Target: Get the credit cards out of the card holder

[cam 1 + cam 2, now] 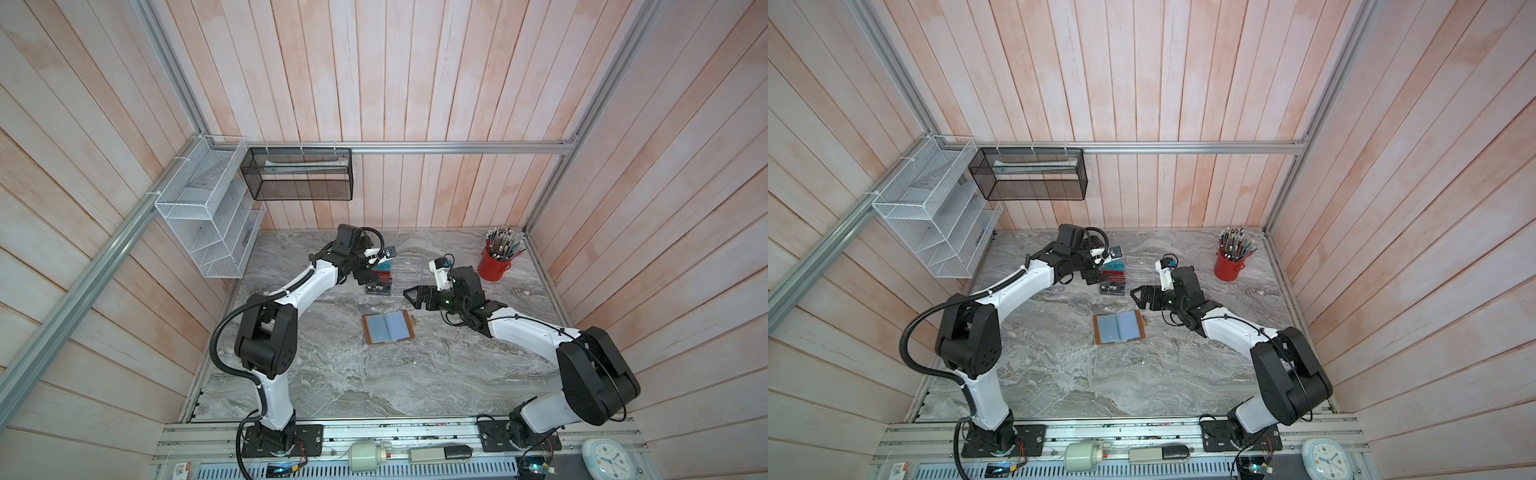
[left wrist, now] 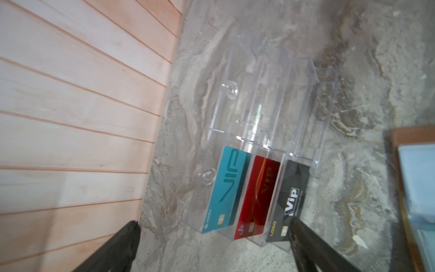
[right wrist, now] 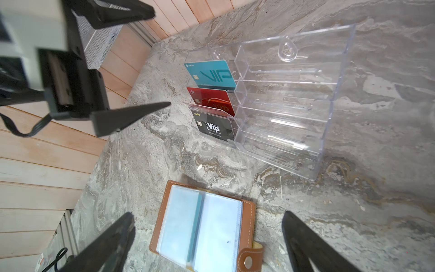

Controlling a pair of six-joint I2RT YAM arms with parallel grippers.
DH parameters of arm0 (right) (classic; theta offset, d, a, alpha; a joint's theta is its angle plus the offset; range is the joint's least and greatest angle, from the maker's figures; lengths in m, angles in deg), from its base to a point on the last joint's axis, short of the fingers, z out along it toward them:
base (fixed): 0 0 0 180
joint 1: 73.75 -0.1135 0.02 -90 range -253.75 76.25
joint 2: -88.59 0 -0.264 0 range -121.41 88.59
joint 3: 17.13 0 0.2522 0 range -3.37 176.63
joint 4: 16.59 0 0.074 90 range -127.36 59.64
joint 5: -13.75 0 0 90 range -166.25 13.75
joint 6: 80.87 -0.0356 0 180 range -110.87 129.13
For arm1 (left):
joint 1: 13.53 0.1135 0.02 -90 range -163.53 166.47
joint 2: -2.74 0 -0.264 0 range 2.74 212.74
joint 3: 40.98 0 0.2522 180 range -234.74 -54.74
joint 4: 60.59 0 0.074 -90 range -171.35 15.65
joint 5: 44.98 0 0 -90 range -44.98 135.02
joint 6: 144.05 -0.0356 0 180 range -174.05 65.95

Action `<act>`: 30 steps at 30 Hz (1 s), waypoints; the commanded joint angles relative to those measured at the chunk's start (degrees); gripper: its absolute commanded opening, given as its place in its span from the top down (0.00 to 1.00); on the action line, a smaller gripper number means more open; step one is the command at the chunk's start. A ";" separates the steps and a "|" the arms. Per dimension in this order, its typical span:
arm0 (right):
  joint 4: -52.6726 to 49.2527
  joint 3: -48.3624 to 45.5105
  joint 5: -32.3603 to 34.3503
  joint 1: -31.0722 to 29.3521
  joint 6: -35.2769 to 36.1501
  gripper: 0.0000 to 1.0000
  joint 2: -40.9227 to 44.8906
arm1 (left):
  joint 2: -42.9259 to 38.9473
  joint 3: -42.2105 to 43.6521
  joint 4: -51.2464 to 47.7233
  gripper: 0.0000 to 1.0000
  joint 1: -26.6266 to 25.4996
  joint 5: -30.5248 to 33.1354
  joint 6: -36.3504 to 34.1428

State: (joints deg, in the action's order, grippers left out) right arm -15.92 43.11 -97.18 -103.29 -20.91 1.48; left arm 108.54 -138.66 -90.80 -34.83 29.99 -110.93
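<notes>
The credit cards stand in the clear rack; the card holder lies open on the worktop. Our left tool and right tool are both wide apart, empty. If we bump the rack with the left tool, cards may spill.

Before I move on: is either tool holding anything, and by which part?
Nothing held: left tool and right tool both stand open, empty.

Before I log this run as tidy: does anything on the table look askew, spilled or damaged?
Nothing stands out. Teal card, red card and black card stand straight in one column of the acrylic rack; the leather wallet lies open and flat, only slightly turned; the red pencil cup is upright.
</notes>
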 commanded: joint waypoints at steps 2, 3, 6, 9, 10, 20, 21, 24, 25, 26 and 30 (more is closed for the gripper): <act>2.71 2.75 -2.57 0.09 -2.06 0.02 -3.73 | -7.69 6.47 11.64 0.00 2.63 -4.46 14.79; 3.31 3.64 -3.06 -0.06 -2.36 0.02 -4.78 | -9.72 8.73 14.56 0.00 3.10 -4.52 18.95; 4.18 6.87 -4.98 -0.41 -2.95 0.02 -8.68 | -14.53 14.72 21.51 0.00 4.66 -5.38 35.66; 5.54 10.06 -6.30 -0.98 -4.03 0.02 -12.29 | -17.40 18.16 23.22 0.00 5.21 -9.60 46.41; 5.85 10.91 -6.72 -1.19 -4.35 0.02 -13.57 | -18.07 19.34 24.02 0.00 5.22 -10.61 49.12; 7.40 21.80 -8.49 -2.17 -6.92 0.02 -24.64 | -25.90 37.66 47.81 0.00 7.81 -7.93 77.03; 7.65 22.50 -8.52 -2.28 -7.28 0.02 -25.38 | -25.77 38.69 49.23 0.00 8.43 -8.61 78.83; 8.40 24.19 -8.77 -2.61 -8.25 0.02 -27.00 | -25.57 40.62 51.66 0.00 10.47 -9.99 82.88; 8.58 24.41 -8.78 -2.64 -8.43 0.02 -27.35 | -25.60 41.04 52.24 0.00 10.96 -10.46 83.52; 8.62 24.82 -8.63 -2.84 -8.70 0.02 -27.64 | -25.60 41.37 52.43 0.00 11.42 -10.65 84.10; 9.12 25.66 -8.48 -3.29 -9.59 0.02 -28.79 | -25.32 41.94 51.87 0.00 12.22 -11.29 84.69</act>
State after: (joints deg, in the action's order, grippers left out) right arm -8.68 67.07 -104.89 -106.04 -29.24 -25.90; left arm 83.78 -97.63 -42.27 -22.94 20.44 -29.38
